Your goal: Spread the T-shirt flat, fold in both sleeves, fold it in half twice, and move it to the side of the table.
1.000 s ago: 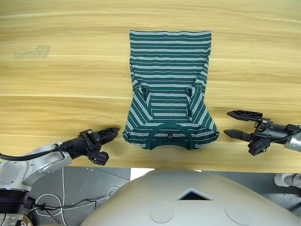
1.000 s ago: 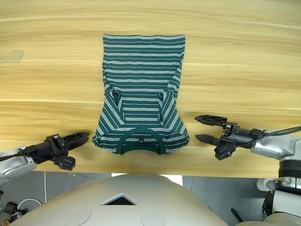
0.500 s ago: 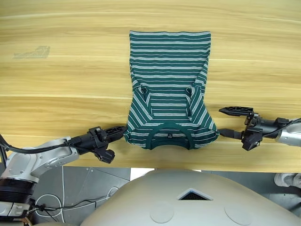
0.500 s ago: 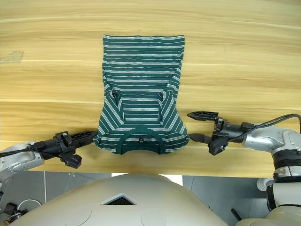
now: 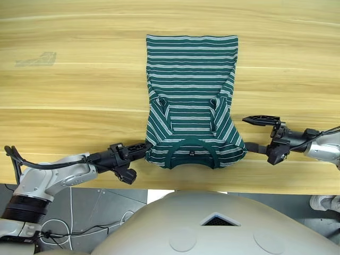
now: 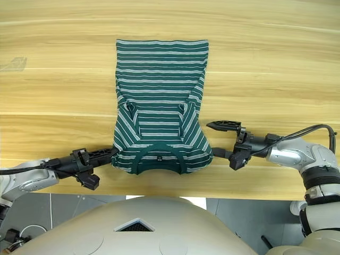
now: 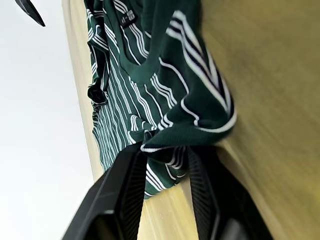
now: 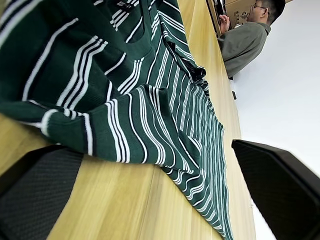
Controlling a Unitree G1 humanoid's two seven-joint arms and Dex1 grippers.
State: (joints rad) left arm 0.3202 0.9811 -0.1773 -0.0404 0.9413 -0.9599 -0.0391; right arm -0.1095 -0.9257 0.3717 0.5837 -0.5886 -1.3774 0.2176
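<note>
The green T-shirt (image 5: 191,79) with white stripes lies flat on the wooden table (image 5: 79,106), both sleeves folded in and its collar (image 5: 190,151) toward the near edge. My left gripper (image 5: 142,145) is at the shirt's near left corner, nearly closed, and the left wrist view has that corner's edge (image 7: 165,142) between the fingers (image 7: 132,170). My right gripper (image 5: 256,133) stands wide open at the near right corner. Its lower finger (image 5: 254,147) reaches the cloth, and the corner (image 8: 115,125) lies between the two fingers in the right wrist view.
The table's front edge (image 5: 159,188) runs just on the near side of both grippers. Bare wood stretches wide to the left (image 5: 69,64) and right (image 5: 292,64) of the shirt. A faint mark (image 5: 36,58) shows on the far left of the tabletop.
Both grippers have moved inward along the table's near edge, the left one rightward and the right one leftward, up to the shirt's near corners. The shirt lies as before.
</note>
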